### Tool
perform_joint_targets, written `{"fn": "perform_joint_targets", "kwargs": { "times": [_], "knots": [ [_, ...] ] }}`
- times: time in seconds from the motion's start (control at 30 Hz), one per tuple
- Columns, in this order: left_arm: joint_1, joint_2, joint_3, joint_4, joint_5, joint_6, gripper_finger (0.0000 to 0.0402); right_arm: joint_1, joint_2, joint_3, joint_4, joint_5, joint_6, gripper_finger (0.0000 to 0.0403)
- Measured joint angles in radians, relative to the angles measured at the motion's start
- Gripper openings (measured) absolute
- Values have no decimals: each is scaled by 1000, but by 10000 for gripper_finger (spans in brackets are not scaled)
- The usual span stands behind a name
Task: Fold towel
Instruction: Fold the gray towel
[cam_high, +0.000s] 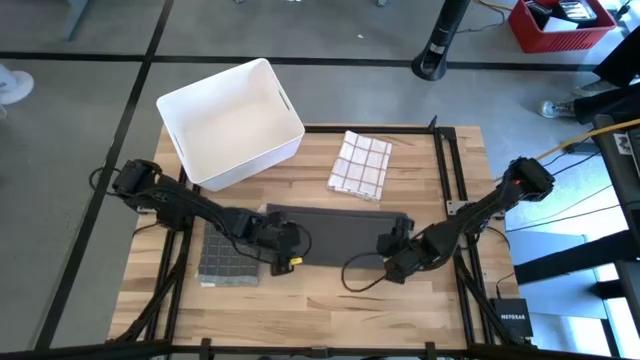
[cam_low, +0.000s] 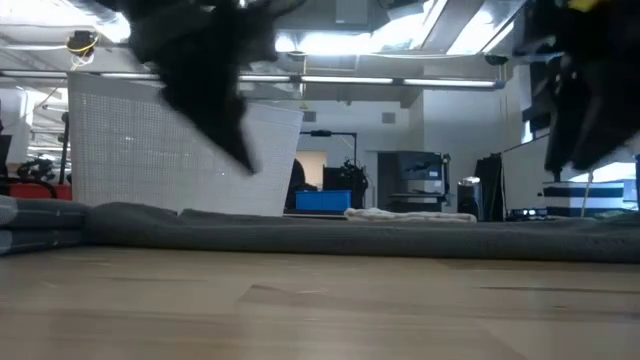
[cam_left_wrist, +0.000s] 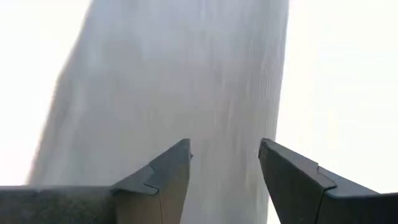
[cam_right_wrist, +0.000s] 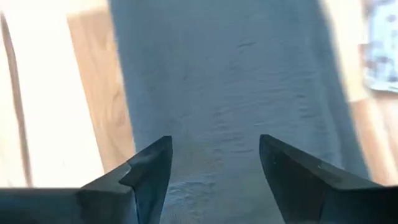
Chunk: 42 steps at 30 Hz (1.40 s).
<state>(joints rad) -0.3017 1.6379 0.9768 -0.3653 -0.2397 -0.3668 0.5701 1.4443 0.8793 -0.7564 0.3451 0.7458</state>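
Observation:
A dark grey towel (cam_high: 335, 235) lies flat and long across the middle of the wooden table; it also fills the left wrist view (cam_left_wrist: 186, 81) and the right wrist view (cam_right_wrist: 230, 74). My left gripper (cam_high: 290, 248) (cam_left_wrist: 224, 146) hangs open over the towel's left end. My right gripper (cam_high: 392, 255) (cam_right_wrist: 214, 140) hangs open over its right end. In the low view the towel (cam_low: 330, 235) is a low ridge, and both dark grippers, left (cam_low: 235, 140) and right (cam_low: 575, 150), stand clear above it, touching nothing.
A folded grey cloth stack (cam_high: 228, 258) lies by the towel's left end. A folded checked cloth (cam_high: 360, 165) lies at the far middle, and a white bin (cam_high: 230, 120) stands at the far left corner. Bare wood runs along the near edge.

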Motion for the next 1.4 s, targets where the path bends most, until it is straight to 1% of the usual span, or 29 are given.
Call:
{"fn": "perform_joint_targets", "kwargs": {
  "times": [0.1, 0.17, 0.23, 0.33, 0.47, 0.53, 0.6, 0.7, 0.9, 0.93, 1.0, 1.17, 1.3, 1.4],
  "knots": [
    [15, 9, 3, 199, -29, 95, 184, 0, -91, 4, -63, 29, 110, 244],
    [32, 37, 6, 358, -17, 155, 184, 0, -154, -15, -104, 61, 209, 244],
    [51, 79, 7, 466, 11, 209, 184, 0, -213, -52, -141, 72, 317, 244],
    [76, 158, 4, 587, 17, 249, 184, -1, -299, -119, -155, 65, 483, 244],
    [96, 242, 5, 708, 16, 270, 184, 0, -378, -216, -160, -11, 676, 244],
    [97, 275, 4, 718, 17, 283, 184, -1, -402, -265, -147, -27, 776, 244],
    [97, 304, 5, 739, 17, 301, 184, -1, -412, -315, -104, -60, 838, 244],
    [97, 343, 6, 774, 17, 304, 184, -1, -412, -392, -23, -97, 873, 244],
    [99, 386, 6, 785, 19, 304, 184, -1, -414, -534, 252, -124, 909, 244],
    [99, 386, 6, 783, 20, 305, 184, -1, -417, -561, 314, -116, 916, 244],
    [99, 387, 6, 782, 20, 305, 184, 0, -417, -591, 380, -82, 938, 244],
    [100, 386, 6, 795, 20, 315, 184, 0, -418, -648, 488, -26, 956, 243],
    [100, 386, 6, 801, 20, 317, 184, 0, -415, -662, 523, 26, 956, 240],
    [100, 386, 6, 812, 20, 317, 184, 0, -412, -666, 533, 68, 946, 215]
  ]
}}
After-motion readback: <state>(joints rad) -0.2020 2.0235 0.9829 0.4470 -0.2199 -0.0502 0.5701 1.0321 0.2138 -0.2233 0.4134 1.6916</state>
